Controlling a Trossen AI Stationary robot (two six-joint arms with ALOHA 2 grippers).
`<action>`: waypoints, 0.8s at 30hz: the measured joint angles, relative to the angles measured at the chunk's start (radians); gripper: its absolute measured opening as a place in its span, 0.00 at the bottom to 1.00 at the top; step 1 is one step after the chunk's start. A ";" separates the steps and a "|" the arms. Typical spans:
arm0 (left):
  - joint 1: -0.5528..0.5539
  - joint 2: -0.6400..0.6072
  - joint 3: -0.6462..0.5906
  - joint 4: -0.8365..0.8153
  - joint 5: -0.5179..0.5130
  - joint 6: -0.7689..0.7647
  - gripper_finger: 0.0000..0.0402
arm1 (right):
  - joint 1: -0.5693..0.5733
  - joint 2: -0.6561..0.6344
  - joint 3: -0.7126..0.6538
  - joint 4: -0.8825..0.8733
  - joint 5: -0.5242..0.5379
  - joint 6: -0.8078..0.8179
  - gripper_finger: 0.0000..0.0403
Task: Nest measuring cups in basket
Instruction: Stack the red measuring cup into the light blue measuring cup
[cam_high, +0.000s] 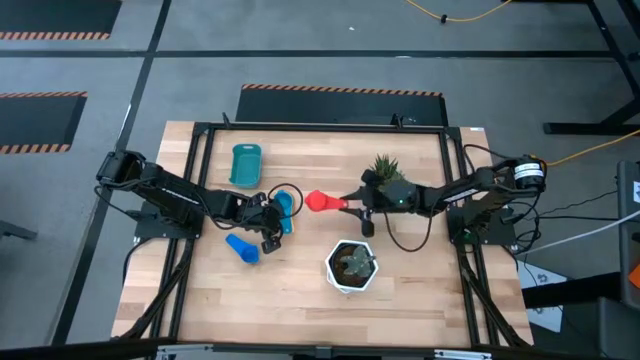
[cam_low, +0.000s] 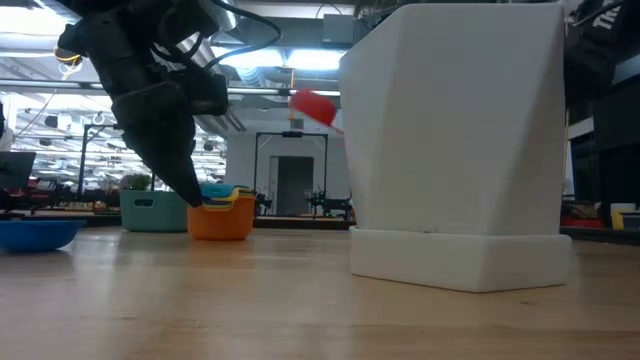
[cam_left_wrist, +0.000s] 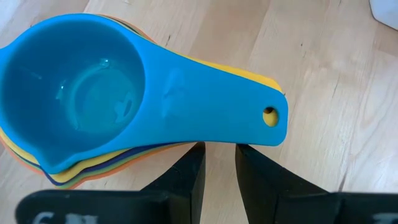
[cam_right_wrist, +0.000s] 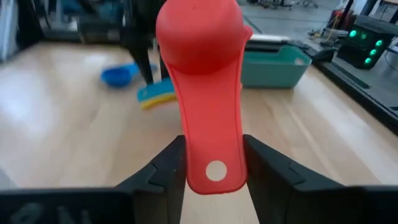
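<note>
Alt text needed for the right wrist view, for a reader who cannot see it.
The right gripper holds a red measuring cup by its handle above the wooden table. Beyond it are the teal basket, a blue cup and the nested stack.

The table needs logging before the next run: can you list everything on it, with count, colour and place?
red measuring cup: one, red, held off the table by its handle, mid-table.
nested cups: one stack, light blue on top, with yellow, dark blue, green and orange edges showing below, on the table left of centre.
loose blue cup: one, blue, on the table nearer the front than the stack.
basket: one, teal, far left part of the table, apart from the cups.
plant pot: one, white hexagonal, front centre.
small plant: one, green, far side.
left gripper: at the stack's handles, jaws slightly apart.
right gripper: jaws shut on the red cup's handle.
</note>
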 joint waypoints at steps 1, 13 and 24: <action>0.000 0.000 0.000 0.000 0.000 0.000 0.20 | -0.004 -0.008 0.001 0.006 -0.001 0.014 0.35; 0.000 0.000 0.000 -0.004 0.053 -0.001 0.20 | -0.082 -0.045 0.081 -0.009 -0.068 0.138 0.35; -0.001 -0.021 0.014 -0.052 0.418 -0.112 0.20 | -0.149 -0.045 0.162 -0.025 -0.291 0.221 0.35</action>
